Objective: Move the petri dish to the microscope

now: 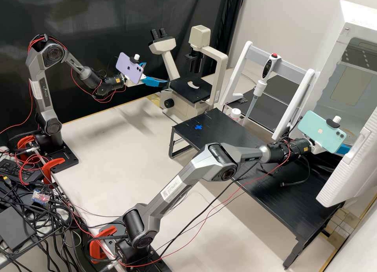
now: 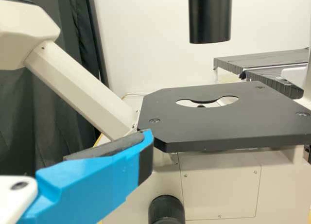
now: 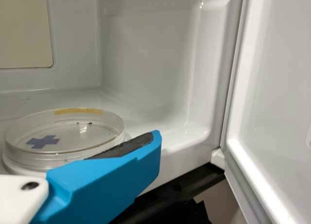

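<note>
In the high view my left gripper stands open just left of the beige microscope's black stage. In the left wrist view, one finger of my left gripper is near the corner of the stage, its pad bare. My right gripper is at the white chamber's opening, partly behind the phone. The right wrist view shows the clear petri dish inside the chamber, with a blue cross and a yellow strip. A finger of my open right gripper overlaps the dish's near edge; whether they touch, I cannot tell.
The chamber's open door hangs beside the right gripper. A black low table bears a blue cross mark. Behind it, a pipette hangs on a white frame. The microscope's lens tube hangs above the stage.
</note>
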Controlling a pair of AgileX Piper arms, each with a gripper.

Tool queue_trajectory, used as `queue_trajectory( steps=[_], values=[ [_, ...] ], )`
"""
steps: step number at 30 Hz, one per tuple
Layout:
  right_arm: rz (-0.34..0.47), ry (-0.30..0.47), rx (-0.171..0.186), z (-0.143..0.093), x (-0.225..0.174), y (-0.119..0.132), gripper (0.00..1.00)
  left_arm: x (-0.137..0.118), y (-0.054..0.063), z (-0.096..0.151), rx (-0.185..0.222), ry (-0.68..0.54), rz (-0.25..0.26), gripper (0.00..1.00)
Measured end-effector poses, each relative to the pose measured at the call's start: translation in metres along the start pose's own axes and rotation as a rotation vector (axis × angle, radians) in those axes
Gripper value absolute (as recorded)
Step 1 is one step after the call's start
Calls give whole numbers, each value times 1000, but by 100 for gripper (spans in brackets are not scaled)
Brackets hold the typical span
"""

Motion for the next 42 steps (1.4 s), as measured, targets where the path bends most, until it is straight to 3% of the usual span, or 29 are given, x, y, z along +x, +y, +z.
queue_trajectory(
  steps=[3, 4, 7, 21, 29, 42],
  values=[
    [-16, 8, 14, 2, 0, 0, 100, 0, 0, 0, 0, 0, 0, 100],
    [-18, 7, 19, 4, 1, -1, 0, 0, 0, 0, 0, 0, 0, 100],
    [-30, 14, 39, 5, 1, 0, 0, 0, 0, 0, 0, 0, 0, 100],
    [-61, 26, 35, 8, 0, 1, 0, 0, 0, 0, 0, 0, 0, 100],
    [-86, 30, 60, 11, 0, 2, 0, 0, 0, 0, 0, 0, 0, 100],
    [-109, 13, 42, 19, -5, 5, 0, 0, 0, 0, 0, 0, 0, 100]
  ],
)
